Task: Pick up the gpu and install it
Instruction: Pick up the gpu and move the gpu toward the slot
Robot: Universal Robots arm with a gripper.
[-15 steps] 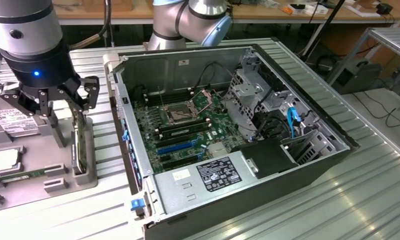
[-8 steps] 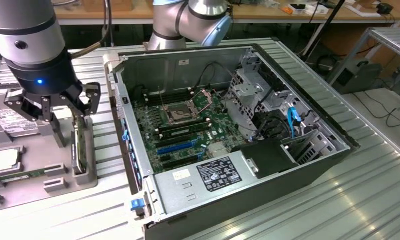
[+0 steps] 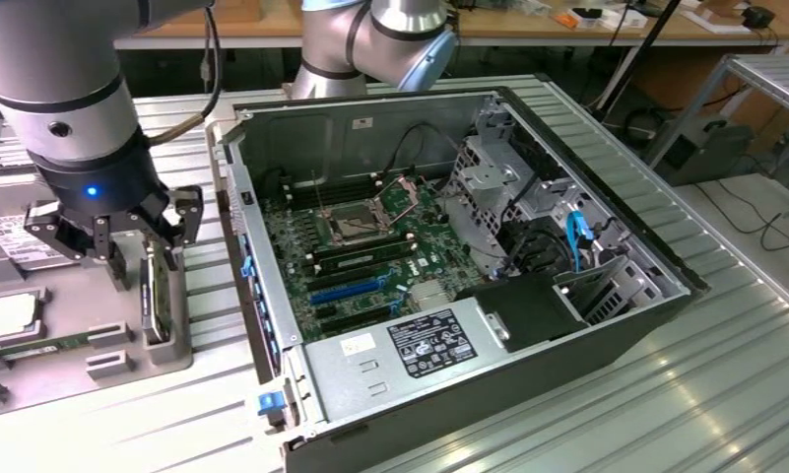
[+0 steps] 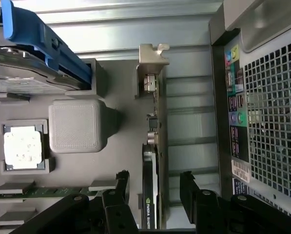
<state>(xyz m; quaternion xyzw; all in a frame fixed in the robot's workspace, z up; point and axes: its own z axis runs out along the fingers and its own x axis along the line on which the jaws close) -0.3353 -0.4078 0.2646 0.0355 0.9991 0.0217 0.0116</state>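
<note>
Tool (image 4: 154, 176) hangs released, straddling the upright gpu (image 4: 150, 204) in its grey tray (image 4: 121, 126); clamping off-centre could, I'd say, tilt or jam it.

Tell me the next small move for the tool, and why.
Probably close the tool on the gpu. In the wrist view its open fingers straddle the card, one on each side with a gap to it. The gpu stands on edge in the grey tray, not yet gripped.
</note>
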